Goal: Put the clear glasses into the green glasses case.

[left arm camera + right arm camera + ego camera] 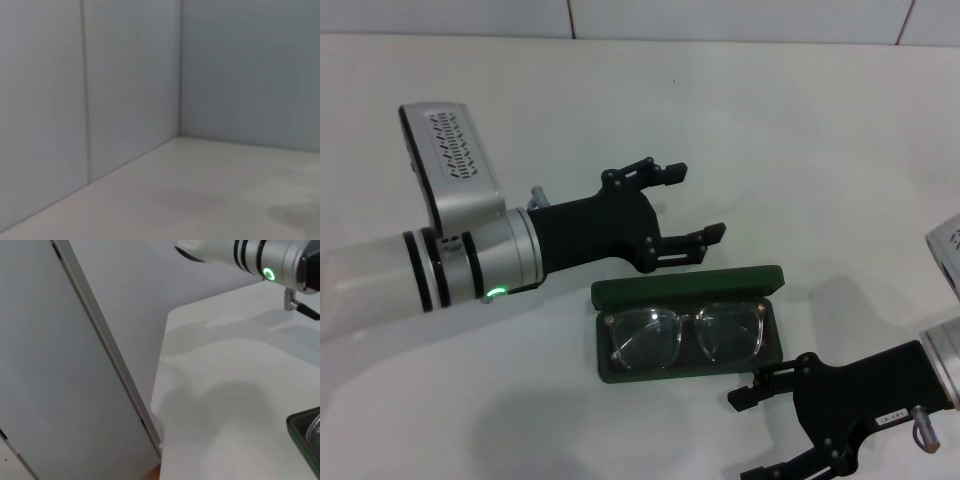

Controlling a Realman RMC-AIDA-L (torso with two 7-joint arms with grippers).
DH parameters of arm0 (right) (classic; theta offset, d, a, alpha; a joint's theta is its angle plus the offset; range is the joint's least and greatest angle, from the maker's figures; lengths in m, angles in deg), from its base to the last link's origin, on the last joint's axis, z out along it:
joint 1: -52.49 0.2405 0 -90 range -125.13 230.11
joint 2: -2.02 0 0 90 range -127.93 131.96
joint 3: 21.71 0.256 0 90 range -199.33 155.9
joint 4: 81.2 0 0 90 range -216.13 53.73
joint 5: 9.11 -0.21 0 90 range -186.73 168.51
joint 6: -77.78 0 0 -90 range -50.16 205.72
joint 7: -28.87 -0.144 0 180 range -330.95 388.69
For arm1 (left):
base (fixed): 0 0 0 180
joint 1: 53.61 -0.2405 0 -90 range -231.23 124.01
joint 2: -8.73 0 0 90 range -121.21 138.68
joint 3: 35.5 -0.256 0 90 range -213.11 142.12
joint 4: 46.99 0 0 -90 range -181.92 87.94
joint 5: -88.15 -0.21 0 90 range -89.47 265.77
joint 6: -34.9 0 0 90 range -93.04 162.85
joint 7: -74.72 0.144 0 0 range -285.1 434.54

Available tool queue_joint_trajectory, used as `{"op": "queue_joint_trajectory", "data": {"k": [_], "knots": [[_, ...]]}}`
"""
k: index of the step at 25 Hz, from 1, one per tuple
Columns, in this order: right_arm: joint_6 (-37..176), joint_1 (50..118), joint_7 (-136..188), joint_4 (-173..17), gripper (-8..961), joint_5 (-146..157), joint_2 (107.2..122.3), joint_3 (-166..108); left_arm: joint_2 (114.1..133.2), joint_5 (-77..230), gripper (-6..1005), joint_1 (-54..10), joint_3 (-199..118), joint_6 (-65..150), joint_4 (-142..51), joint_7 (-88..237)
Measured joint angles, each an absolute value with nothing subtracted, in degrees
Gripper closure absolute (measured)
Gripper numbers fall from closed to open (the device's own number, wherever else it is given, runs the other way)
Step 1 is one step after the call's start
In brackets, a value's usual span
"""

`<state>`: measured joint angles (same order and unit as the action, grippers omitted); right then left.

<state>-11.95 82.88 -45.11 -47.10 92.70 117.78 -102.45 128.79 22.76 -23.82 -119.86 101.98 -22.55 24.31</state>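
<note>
The green glasses case [688, 334] lies open on the white table, its lid [685, 286] standing up along the far side. The clear glasses [685, 335] rest inside it, lenses facing up. My left gripper [695, 203] hovers open just behind and above the lid, holding nothing. At the near right, just in front of the case's right end, my right gripper [745, 440] is open and empty too. In the right wrist view only a corner of the case [305, 432] shows at the frame's edge, and the left arm [260, 260] is farther off.
The white table [800, 150] extends all around the case. A tiled wall [720, 18] runs along its far edge. The right wrist view shows the table's edge [160, 390] with a drop beside it. The left wrist view shows only bare wall and table.
</note>
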Motion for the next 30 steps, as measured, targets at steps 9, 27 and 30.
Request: {"op": "queue_joint_trajectory", "data": {"k": [9,27,30], "knots": [[-11.9,83.1,-45.9,-47.1,97,92.8,117.9,-102.5,128.72,21.2,118,-24.1,-123.7,103.3,-22.6,25.2],[-11.8,83.8,-47.2,-47.0,97,92.8,117.84,-102.3,128.76,20.7,117,-25.5,-126.0,101.6,-24.8,28.7],[-11.7,83.6,-47.2,-47.1,97,92.9,117.83,-102.3,128.86,20.8,117,-25.8,-126.0,101.6,-25.6,30.0]]}}
